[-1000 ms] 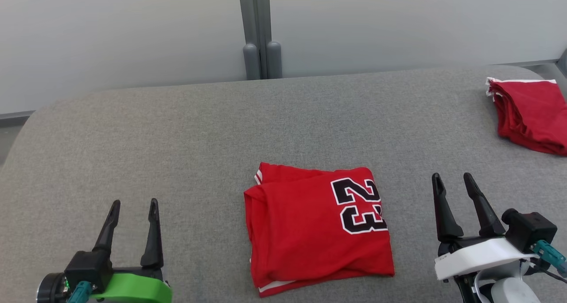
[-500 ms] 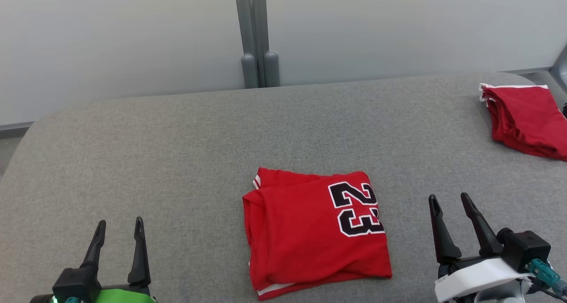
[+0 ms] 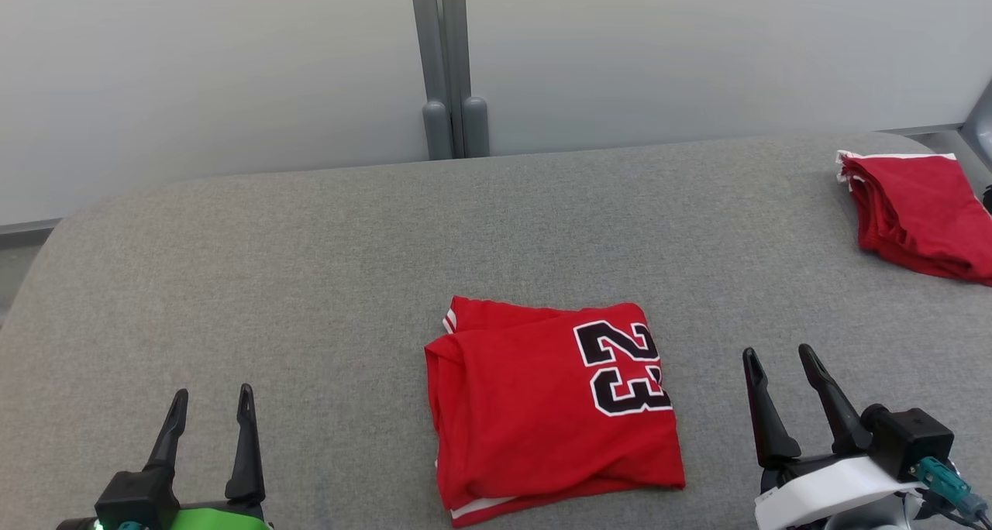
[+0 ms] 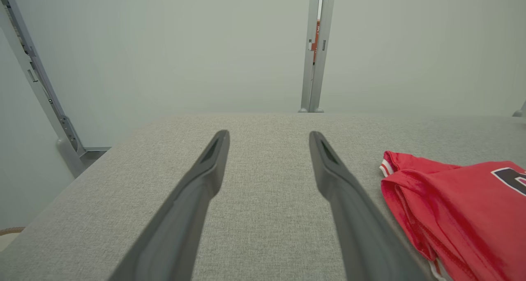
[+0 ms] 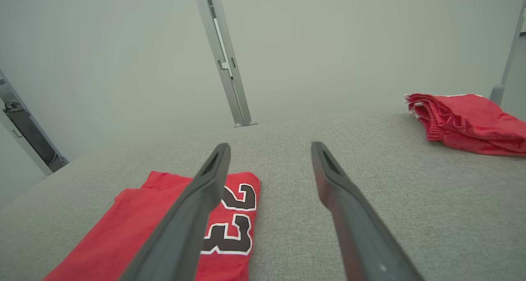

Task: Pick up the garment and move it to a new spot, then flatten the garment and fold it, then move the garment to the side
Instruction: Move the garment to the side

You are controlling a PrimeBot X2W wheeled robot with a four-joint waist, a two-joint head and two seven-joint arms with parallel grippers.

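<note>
**Head view.** A red jersey-knit garment (image 3: 542, 414), folded into a rough square, is lying near the front middle of the desk (image 3: 310, 266). The desk is showing a grey woven covering and rounded corners. A black "23" with white outline is lying sideways on the garment's right half, and white-striped trim is peeking out at its far-left and near-left corners. The left pincer (image 3: 213, 392) is hovering at lower left, its two tapered dark fingers standing wide apart and holding nothing. The right pincer (image 3: 776, 352) is doing the same at lower right, just beside the garment's right edge. A second red pile (image 3: 914, 212), with a white edge, is resting at the far right of the desk. A grey metal post (image 3: 442, 57) is dividing the pale, smooth wall behind.

**Left wrist view.** The left pincer (image 4: 269, 135) is spreading fully over bare grey weave, empty. The garment (image 4: 460, 207) is lying to its right, its layered hems showing.

**Right wrist view.** The right pincer (image 5: 270, 146) is gaping wide and empty. The garment (image 5: 123, 227) is lying beneath and beyond its left finger, and the rumpled second red pile (image 5: 464, 125) is sitting at upper right.
</note>
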